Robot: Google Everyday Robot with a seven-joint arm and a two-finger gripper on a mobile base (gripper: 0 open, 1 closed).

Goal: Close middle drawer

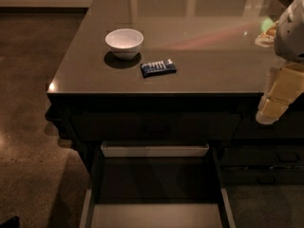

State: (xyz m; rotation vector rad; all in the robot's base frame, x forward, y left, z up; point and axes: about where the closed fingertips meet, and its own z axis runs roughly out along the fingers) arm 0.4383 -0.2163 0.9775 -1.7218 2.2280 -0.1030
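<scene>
**drawer wide open, gripper off to the right**

the middle drawer (156, 182) sits low in the centre of the frame. it is pulled far out toward the bottom edge, which cuts off its front, so no handle shows. its white back panel lies just under the counter (213, 56), the dark inside is bare, and pale rims run down both sides. its long axis runs left to right, parallel to the counter's front edge. its open mouth faces up, and it would close by sliding toward the top of the frame.

the gripper (271, 107) hangs at the right edge of the frame, in front of the counter's right corner. it is higher than the drawer, well apart from it, and holds nothing i can see. whether it is set wide or narrow i cannot tell.

risks, as i judge them:
- coming in from the right, a push landing off-centre on the front could twist the drawer on its runners and jam it.
- a push on the side rim instead of the front could slip off or drop inside.
- a high sweep of the arm could clip the counter edge or reach the white bowl (124, 42) and the blue packet (158, 68).
</scene>
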